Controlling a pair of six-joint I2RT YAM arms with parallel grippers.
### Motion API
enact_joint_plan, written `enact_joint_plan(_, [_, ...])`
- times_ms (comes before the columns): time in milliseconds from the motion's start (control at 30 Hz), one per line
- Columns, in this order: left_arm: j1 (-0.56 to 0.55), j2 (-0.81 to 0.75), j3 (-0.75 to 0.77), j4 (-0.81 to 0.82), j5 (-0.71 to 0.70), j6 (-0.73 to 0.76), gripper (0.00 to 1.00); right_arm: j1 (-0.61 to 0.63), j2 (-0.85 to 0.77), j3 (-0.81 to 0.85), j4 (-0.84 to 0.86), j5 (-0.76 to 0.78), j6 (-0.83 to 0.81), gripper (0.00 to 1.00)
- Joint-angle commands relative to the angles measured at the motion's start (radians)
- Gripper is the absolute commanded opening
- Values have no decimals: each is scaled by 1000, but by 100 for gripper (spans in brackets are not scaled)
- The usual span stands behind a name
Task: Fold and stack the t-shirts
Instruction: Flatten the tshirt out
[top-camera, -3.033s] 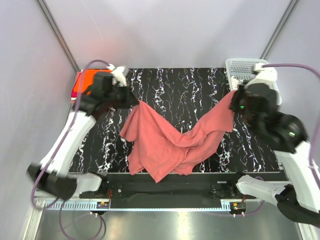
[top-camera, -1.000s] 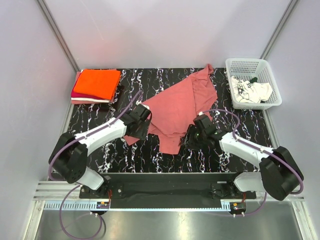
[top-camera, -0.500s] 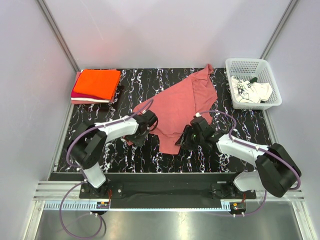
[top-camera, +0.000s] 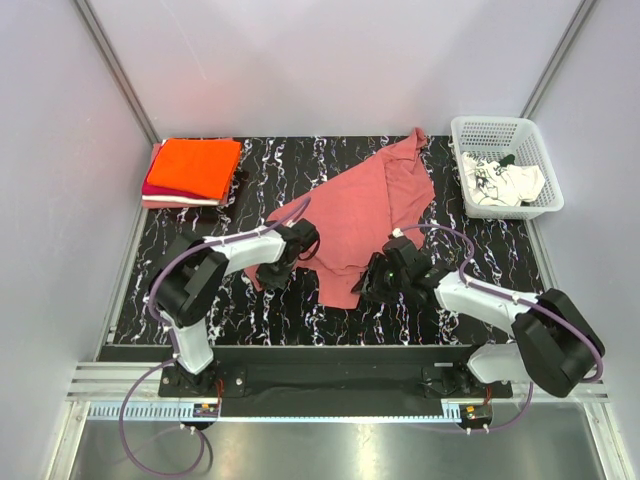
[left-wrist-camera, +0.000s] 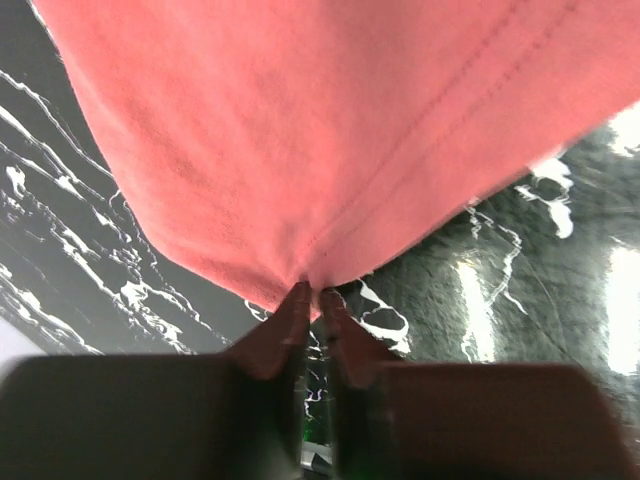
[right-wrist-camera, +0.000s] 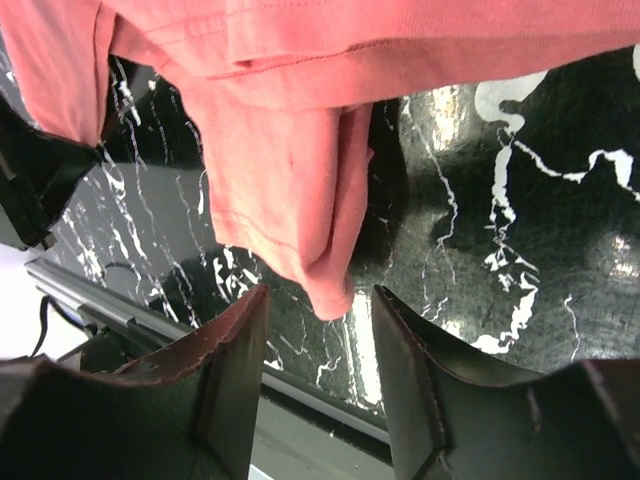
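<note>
1. One dusty rose-red cloth t-shirt (top-camera: 365, 205) lies spread mid-tabletop (top-camera: 510, 245).
2. Stack of folded tees far left: orange tee (top-camera: 195, 165) over magenta tee (top-camera: 152, 188).
3. One white printed tee (top-camera: 500, 182) in the white mesh basket (top-camera: 490, 121).
4. Left jaws pinch the rose-red hem; right jaws are part open.

Left wrist: rose-red t-shirt (left-wrist-camera: 330, 130) runs off the top and right edges; left gripper (left-wrist-camera: 310, 292) is blurred below its tips and cut by the bottom edge. Right wrist crops the same shirt at the top. From above, layers under the orange t-shirt (top-camera: 197, 160) show only as slivers, and the print on the white t-shirt (top-camera: 505, 182) in the basket (top-camera: 492, 124) is too small to read.
</note>
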Motion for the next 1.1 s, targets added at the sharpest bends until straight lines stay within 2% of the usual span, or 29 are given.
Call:
enact_joint_plan(0, [7,29,4,28,-25,-25,1,17,27,-17,57,32,-8,55])
enact_joint_plan(133, [-1,-46,2,23,-24,-25,0,35,76,-48,137,22,6,57])
enact_joint_plan(233, [-4,-165,39,17,24,-25,0,58,159,-8,200,19,3,57])
enact_joint_plan(267, [-3,-228,55,11,31,-22,0,60,182,4,205,18,3,52])
enact_joint_plan(333, [-4,-285,117,-3,38,-21,0,60,193,23,183,63,5,32])
enact_joint_plan(400, [-1,-352,203,-43,4,-22,0,60,154,43,52,180,0,4])
enact_joint_plan(433, [2,-372,235,-70,-13,-22,0,60,89,85,-95,227,-36,0])
enact_joint_plan(500, [34,-418,330,-89,-33,-19,0,58,11,139,-244,320,-63,0])
enact_joint_plan(600, [121,-449,442,-103,22,-9,0,47,-153,256,-514,479,-98,0])
enact_joint_plan(633, [147,-449,466,-103,41,-4,0,22,-213,323,-627,534,-116,0])
enact_joint_plan(733, [264,-419,535,-106,105,21,0,-67,-256,461,-812,617,-190,0])
enact_joint_plan(833, [364,-391,556,-109,157,28,0,-141,-238,567,-906,691,-279,0])
enact_joint_plan(900, [427,-359,561,-109,226,24,0,-233,-224,619,-906,649,-332,0])
enact_joint_plan(1000, [456,-316,620,-107,367,-5,0,-287,-137,782,-914,607,-438,0])
enact_joint_plan(1067, [458,-293,673,-100,483,-48,0,-296,-86,947,-918,593,-471,0])
